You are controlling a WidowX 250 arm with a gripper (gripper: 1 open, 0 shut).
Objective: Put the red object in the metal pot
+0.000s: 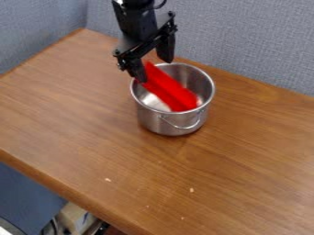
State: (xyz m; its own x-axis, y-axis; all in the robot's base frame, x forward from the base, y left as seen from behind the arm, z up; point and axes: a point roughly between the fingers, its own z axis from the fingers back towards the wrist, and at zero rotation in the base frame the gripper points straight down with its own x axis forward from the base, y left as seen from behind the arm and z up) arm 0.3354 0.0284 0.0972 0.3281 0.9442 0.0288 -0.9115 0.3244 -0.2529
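Observation:
The red object (172, 90) lies slanted inside the metal pot (170, 122), its lower end near the pot's floor and its upper end leaning on the far left rim. The shiny pot stands on the wooden table at the back centre. My black gripper (147, 57) hangs pointing down over that far left rim, just above the block's upper end. Its fingers stand apart, open, and the block rests in the pot on its own weight.
The brown wooden table (86, 128) runs diagonally, with its front edge at the lower left dropping to the floor. A grey-blue wall (245, 37) stands close behind the pot and the arm.

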